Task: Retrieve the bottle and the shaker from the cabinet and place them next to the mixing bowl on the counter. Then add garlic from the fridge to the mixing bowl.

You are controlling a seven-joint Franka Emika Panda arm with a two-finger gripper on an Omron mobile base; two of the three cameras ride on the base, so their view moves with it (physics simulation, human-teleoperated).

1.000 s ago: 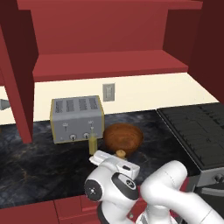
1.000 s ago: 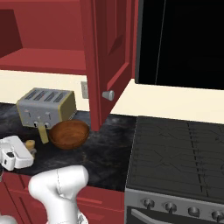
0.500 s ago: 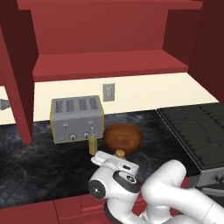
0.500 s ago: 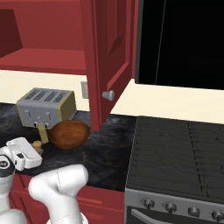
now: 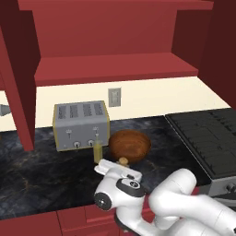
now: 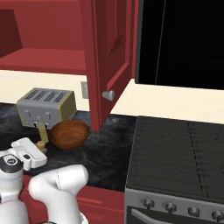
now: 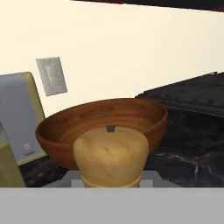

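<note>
Above the dark counter (image 5: 37,179), the wooden shaker (image 7: 110,156) is held in my gripper just before the mixing bowl (image 5: 130,145), the bottle (image 5: 97,151) at its nine o'clock.

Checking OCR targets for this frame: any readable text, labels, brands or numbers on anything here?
None readable.
Toaster: knobs and levers on its front, no legible markings.
Wall outlet plate: blank.
Stove: knobs along its front edge, no visible numbers.
Bottle, wooden shaker, mixing bowl: no labels.
</note>
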